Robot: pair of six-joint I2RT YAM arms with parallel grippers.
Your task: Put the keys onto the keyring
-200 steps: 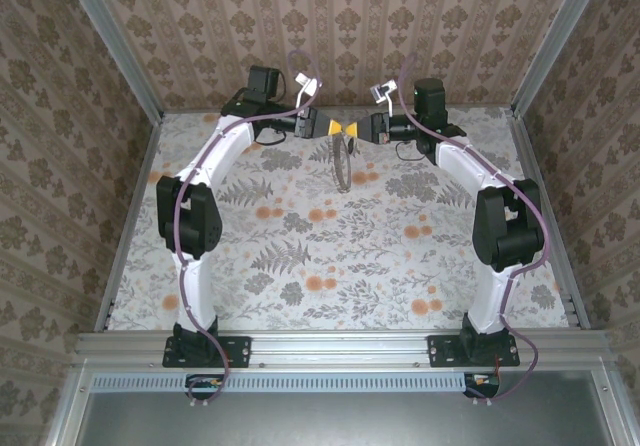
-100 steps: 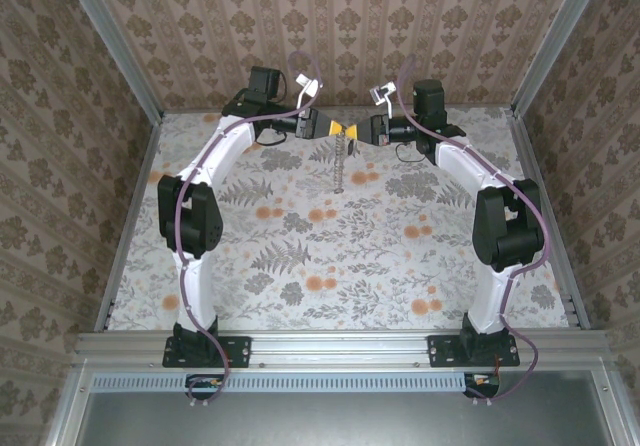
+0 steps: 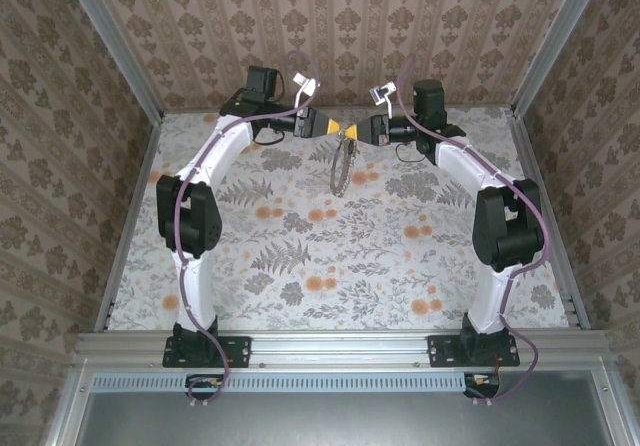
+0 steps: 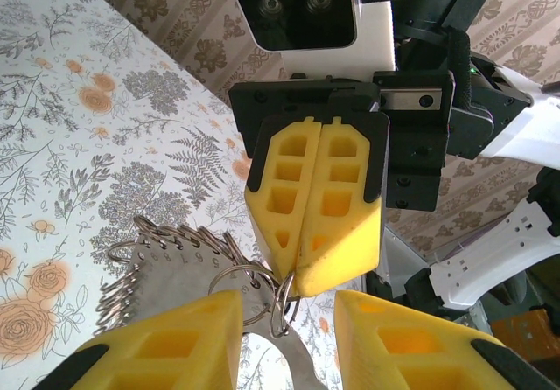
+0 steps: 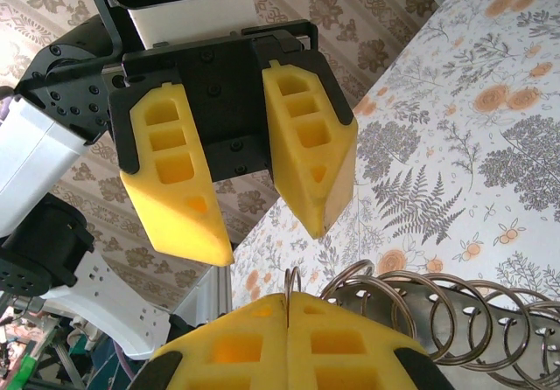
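Both grippers meet tip to tip above the far middle of the table. My right gripper (image 3: 352,130) (image 5: 287,307) is shut on a small metal split ring (image 4: 282,301) at the top of the keyring (image 3: 340,166). The keyring hangs below it as a loop. Up close it is a flat metal plate (image 4: 166,272) with several wire rings (image 5: 420,311) along its edge. My left gripper (image 3: 328,126) (image 4: 289,342) is open, its yellow fingers (image 4: 175,342) either side of that small ring without pinching it. The keys are out of view.
The floral tablecloth (image 3: 330,256) spreads under both arms. Patterned walls (image 3: 350,26) close off the back and sides, with metal rails (image 3: 130,206) along the table's edges. The hanging keyring ends well above the cloth.
The hanging keyring has turned: half a second ago it looked edge-on, now it shows as an open oval again. Both grippers have stayed almost where they were.
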